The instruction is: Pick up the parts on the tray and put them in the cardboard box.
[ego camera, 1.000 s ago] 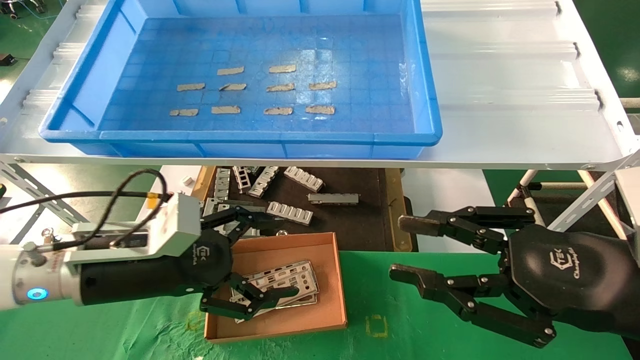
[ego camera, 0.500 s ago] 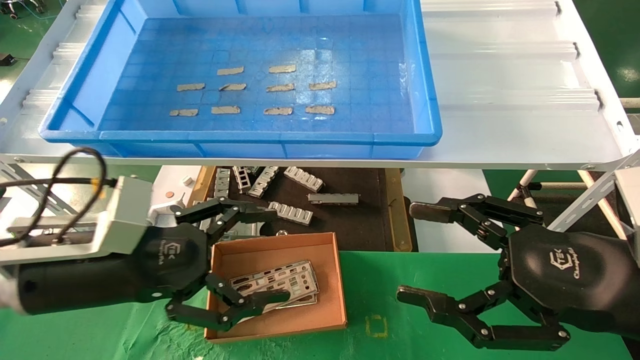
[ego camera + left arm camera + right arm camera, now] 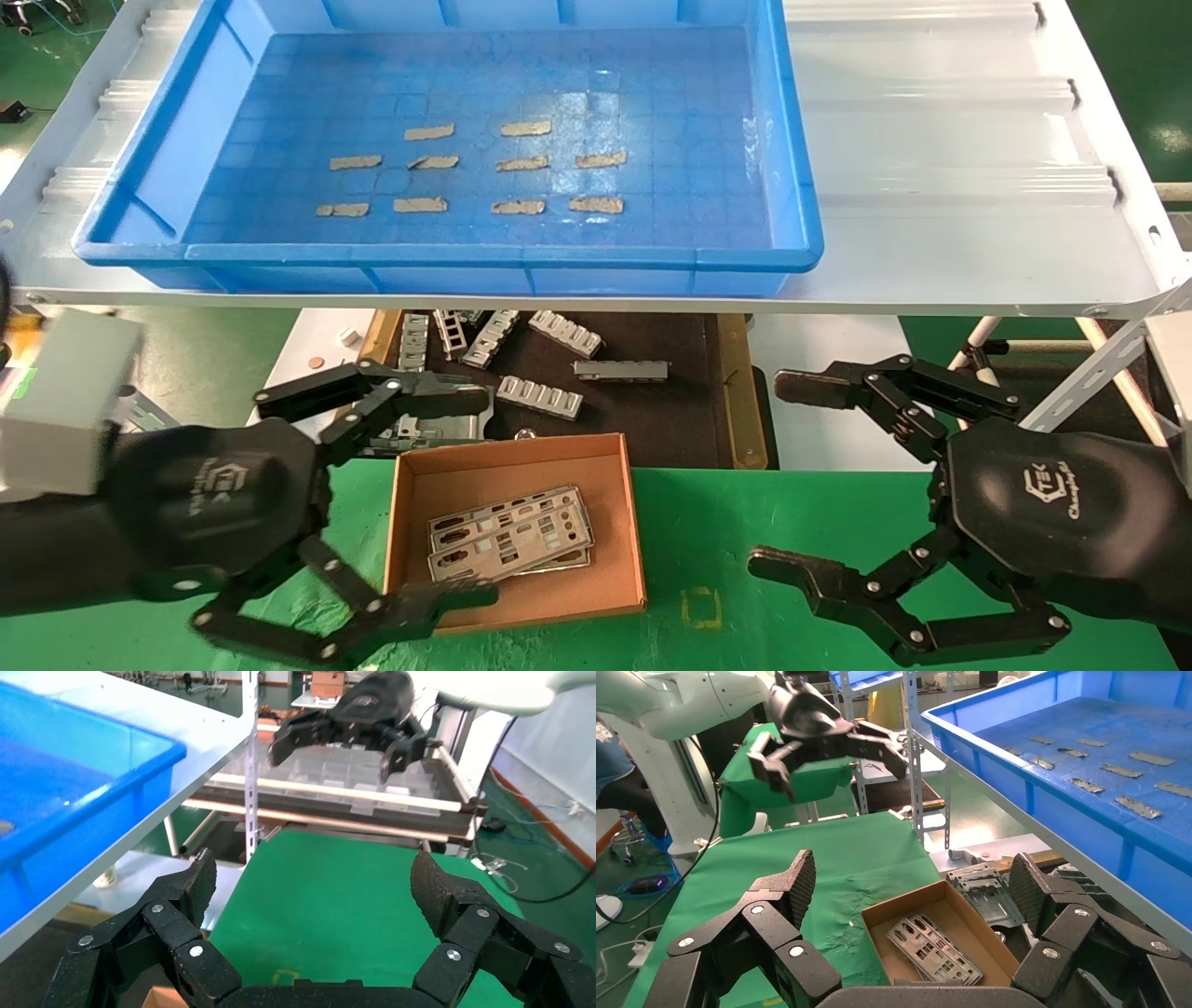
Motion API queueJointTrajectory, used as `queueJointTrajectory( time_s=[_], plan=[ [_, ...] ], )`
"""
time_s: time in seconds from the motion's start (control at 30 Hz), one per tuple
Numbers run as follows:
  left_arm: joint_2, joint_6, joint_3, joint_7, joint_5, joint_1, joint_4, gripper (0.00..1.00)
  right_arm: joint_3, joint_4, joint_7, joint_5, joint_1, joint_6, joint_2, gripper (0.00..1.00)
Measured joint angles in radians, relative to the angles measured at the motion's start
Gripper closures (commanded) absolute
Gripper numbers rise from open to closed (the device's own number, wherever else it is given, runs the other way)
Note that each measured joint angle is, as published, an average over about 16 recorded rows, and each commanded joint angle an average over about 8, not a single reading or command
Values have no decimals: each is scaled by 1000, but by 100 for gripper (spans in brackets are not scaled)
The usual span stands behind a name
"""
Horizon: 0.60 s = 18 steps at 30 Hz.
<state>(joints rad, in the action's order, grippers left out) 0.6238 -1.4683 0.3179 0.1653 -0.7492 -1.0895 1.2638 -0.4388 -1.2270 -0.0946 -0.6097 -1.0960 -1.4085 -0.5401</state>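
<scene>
The blue tray (image 3: 140, 158) sits on the white shelf and holds only tan tape strips; no plates show in it. The brown cardboard box (image 3: 633, 522) on the green cloth holds stacked silvery plates (image 3: 510, 540), also seen in the right wrist view (image 3: 935, 949) inside the box (image 3: 979, 931). My left gripper (image 3: 372, 494) is open and empty, just left of the box and above the cloth. My right gripper (image 3: 792, 475) is open and empty, to the right of the box. In the left wrist view the left gripper (image 3: 313, 881) faces the bare green cloth.
Ribbed grey brackets (image 3: 540, 396) lie on a dark wood-edged mat (image 3: 652, 410) behind the box. The white shelf edge (image 3: 596, 303) overhangs the mat. A white shelf post (image 3: 1090, 373) stands at the right. Green cloth (image 3: 708, 540) lies between box and right gripper.
My left gripper has drawn back to the left and out of the box, leaving the plates lying in it. My right gripper has opened wider and shifted slightly right.
</scene>
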Motion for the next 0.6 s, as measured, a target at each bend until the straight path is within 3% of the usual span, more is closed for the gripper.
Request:
queueJointTrajectory(
  time_s=[0.6],
  plan=[
    [-17, -36, -50, 27, 26, 20, 26, 0, 0, 0, 0, 0, 0, 0, 0, 0]
  ],
)
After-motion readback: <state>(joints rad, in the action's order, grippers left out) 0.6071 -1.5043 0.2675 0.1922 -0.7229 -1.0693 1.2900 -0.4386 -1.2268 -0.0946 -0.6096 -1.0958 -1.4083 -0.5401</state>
